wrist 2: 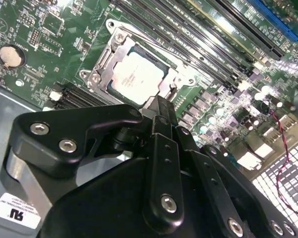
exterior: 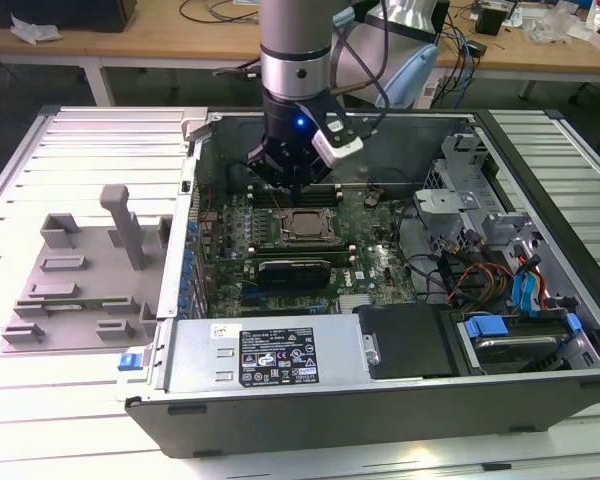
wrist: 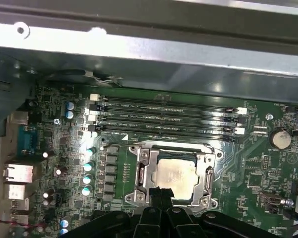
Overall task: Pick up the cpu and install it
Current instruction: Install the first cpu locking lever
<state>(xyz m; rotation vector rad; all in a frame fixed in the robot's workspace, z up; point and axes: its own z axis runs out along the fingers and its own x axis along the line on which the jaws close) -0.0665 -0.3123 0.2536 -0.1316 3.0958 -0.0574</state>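
Cpu: seated in socket frame, 6 o'clock of my jaws in exterior view. Jaws closed, empty. Placement apparently done.

cpu: small square chip with a silvery-grey metal top and a dark rim. It lies flat, seated inside the metal socket frame on the green motherboard, just beside the memory slots.

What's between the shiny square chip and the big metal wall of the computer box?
In the first wrist view, long black memory slots lie between the cpu and the case wall.
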